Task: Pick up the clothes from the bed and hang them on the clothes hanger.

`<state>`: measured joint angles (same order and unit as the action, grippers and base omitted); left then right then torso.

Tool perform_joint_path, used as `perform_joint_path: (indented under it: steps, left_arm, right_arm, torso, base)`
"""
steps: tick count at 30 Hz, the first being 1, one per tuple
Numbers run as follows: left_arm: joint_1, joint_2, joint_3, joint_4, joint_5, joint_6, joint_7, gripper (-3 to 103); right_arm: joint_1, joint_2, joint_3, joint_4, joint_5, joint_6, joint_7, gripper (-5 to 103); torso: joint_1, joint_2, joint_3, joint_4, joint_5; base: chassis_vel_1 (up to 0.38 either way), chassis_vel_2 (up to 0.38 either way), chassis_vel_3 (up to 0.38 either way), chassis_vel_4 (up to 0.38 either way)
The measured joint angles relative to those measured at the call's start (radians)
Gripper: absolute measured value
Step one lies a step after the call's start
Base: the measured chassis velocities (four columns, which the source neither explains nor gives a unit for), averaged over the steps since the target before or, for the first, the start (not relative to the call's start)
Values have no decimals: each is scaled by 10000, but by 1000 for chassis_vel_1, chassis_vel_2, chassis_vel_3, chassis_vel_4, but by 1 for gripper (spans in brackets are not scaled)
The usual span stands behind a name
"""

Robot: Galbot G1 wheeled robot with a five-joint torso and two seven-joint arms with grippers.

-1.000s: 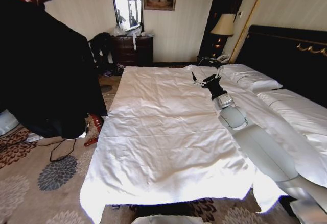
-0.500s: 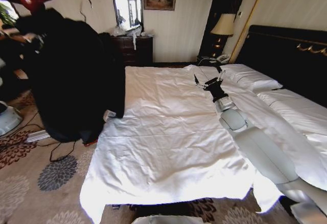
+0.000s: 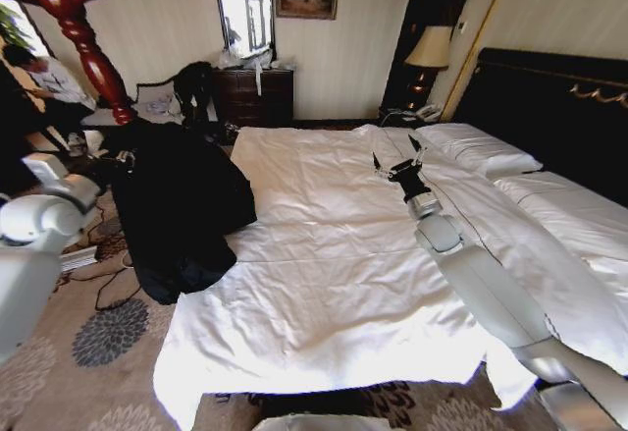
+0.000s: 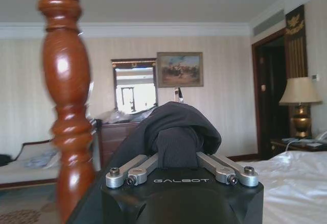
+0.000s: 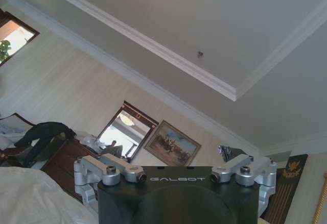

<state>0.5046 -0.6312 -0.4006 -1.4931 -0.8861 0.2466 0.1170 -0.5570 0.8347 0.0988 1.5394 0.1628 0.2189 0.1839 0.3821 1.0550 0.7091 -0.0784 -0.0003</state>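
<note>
Hanging step in hand: left end effector pinches black jacket, draped off bed edge beside coat stand. Right end effector spread, idle above bed. Next: lift jacket onto peg

Clothes hanger crowds the left; bed lies open.

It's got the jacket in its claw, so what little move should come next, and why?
Probably lift the left gripper higher, toward the stand's pegs. It is shut on the jacket, which hangs low beside the bed, below the pegs. The right gripper hovers open over the bed.
</note>
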Motion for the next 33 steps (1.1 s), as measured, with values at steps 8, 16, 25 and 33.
perform_joint_path:
  steps: [8, 16, 25, 33]
  left_arm:
    - [-2932, 261, 1945, 484, -443, 227, -59, 7]
    - [-3467, 842, 2268, 131, -632, 356, -120, 7]
    - [-5336, 1206, 2949, 545, -981, 361, -24, 7]
    - [-5687, 1215, 2796, 536, -959, 543, -148, 7]
  right_arm:
    - [286, 47, 15, -173, 77, 55, -10, 100]
    - [404, 197, 22, -274, 69, 153, -62, 100]
    - [511, 401, -17, -454, -11, 267, -124, 100]
    - [517, 279, 25, -532, -5, 428, -137, 100]
  torso:
    - [-2, 1, -3, 1, 8]
    - [-3, 0, -3, 5, 0]
    - [-3, 1, -3, 4, 6]
    - [-3, 1, -3, 3, 3]
  base:
    - [0, 0, 0, 0]
    - [0, 0, 0, 0]
    - [0, 0, 0, 0]
    - [0, 0, 0, 0]
